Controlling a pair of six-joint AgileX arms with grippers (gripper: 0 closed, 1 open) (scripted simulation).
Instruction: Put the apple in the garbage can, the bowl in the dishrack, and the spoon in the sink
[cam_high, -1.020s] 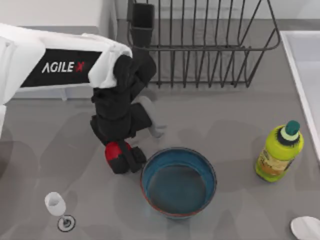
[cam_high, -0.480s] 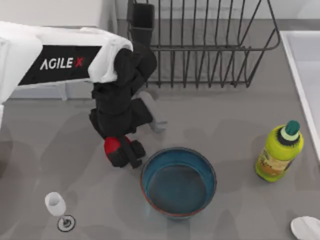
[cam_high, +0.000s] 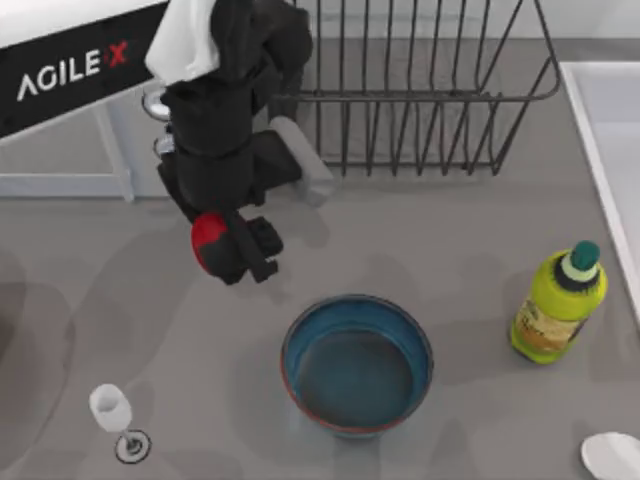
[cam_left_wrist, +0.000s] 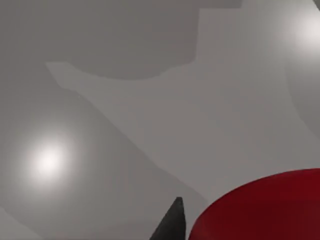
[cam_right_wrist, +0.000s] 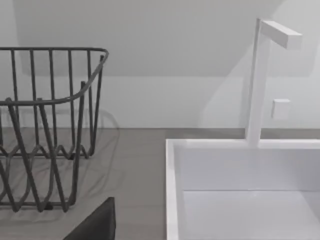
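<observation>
Landmark: the bowl (cam_high: 357, 364), which stands upright on the grey table (cam_high: 470, 230), teal interior visible.

Left of the bowl, near the front-left corner of the table, a white wine glass (cam_high: 112, 412) stands well apart from it.

Up and to the left of the bowl, the left gripper (cam_high: 235, 248) hangs above the table with its jaws closed around the apple (cam_high: 207, 235). In the top view only part of the apple's red surface is visible; the dark fingers cover the rest. In the left wrist view the apple (cam_left_wrist: 265, 207) is cut off at the picture's edge, beside one dark fingertip (cam_left_wrist: 171, 222).

Beyond the bowl, the dishrack (cam_high: 420, 95) stands at the back of the table; the arm covers its left corner.

Right of the bowl, a yellow-green bottle (cam_high: 557, 305) stands upright, apart from it.

Further right, the sink (cam_high: 615, 140) is cut off by the picture's edge. The right wrist view shows the sink (cam_right_wrist: 240, 175) with a white faucet (cam_right_wrist: 260, 75).

Right and in front of the bowl, the spoon (cam_high: 612, 456) is partly cut off.

The right gripper's jaw state cannot be determined.
</observation>
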